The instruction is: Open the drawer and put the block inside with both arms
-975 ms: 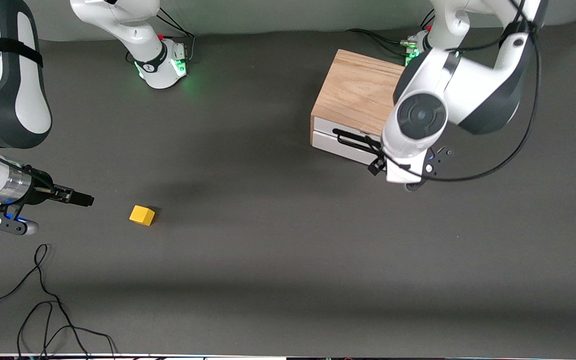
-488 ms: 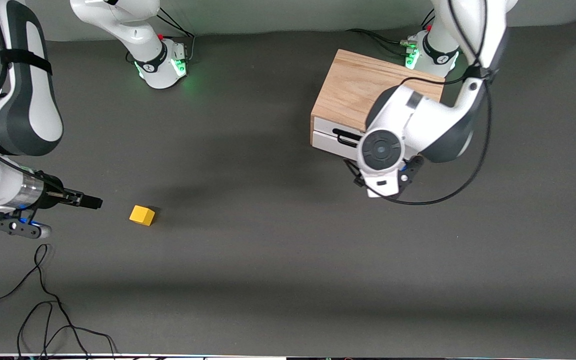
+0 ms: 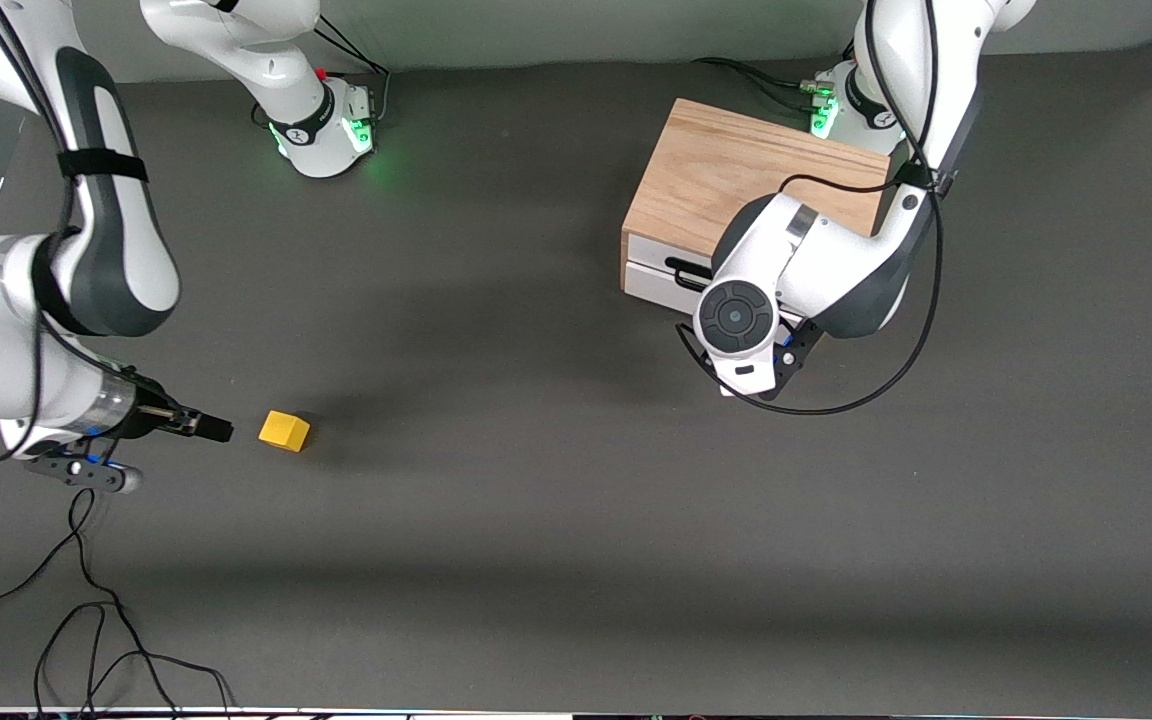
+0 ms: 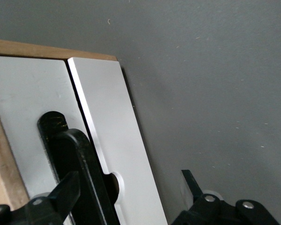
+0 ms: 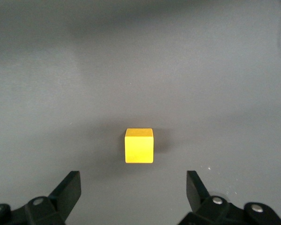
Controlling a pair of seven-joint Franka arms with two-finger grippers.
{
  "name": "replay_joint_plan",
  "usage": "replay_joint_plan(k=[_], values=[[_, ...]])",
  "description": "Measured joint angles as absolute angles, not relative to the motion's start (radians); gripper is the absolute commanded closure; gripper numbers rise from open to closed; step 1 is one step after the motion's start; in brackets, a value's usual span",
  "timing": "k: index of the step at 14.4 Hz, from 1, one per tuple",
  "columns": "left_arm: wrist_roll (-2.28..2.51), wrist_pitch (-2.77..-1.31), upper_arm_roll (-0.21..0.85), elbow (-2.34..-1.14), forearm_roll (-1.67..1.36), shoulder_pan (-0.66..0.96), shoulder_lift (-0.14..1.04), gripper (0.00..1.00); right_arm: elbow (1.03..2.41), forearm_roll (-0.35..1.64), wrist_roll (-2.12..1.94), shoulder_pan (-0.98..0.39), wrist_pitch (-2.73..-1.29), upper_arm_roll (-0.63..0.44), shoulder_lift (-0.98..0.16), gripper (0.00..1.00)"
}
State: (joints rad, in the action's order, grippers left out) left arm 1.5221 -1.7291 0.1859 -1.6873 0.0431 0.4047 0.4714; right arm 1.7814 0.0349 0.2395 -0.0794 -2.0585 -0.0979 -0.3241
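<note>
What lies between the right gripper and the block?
Nothing: only open air separates the open right gripper from the block, clearest in the right wrist view.

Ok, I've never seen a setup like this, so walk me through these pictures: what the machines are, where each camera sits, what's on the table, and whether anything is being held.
These are two white robot arms bolted to a dark table, each ending in a black two-finger gripper. The wide picture comes from a high camera facing the robots. The other two come from cameras on the arms' wrists, looking past each arm's own fingers.

On the table sit a light wooden box with a white-fronted drawer, shut, with a black wire handle, and a small yellow block. Loose black cables lie near the front camera's edge.

The left gripper is open in front of the drawer, one finger by the handle, not yet gripping it. The right gripper is open too, still high above the block. Nothing is held.
</note>
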Motion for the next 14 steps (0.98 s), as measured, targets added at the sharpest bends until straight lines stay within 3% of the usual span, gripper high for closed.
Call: replay_joint_plan(k=[6,14], values=[[1.522,-1.762,0.188,-1.738,0.043,0.408,0.471,0.04,1.966,0.035,0.208,-0.083,-2.319,-0.094,-0.340,0.00],[1.522,-1.856,0.188,-1.770,0.065,0.419,0.471,0.04,2.084,0.035,0.204,-0.122,-2.540,-0.091,-0.410,0.00]])
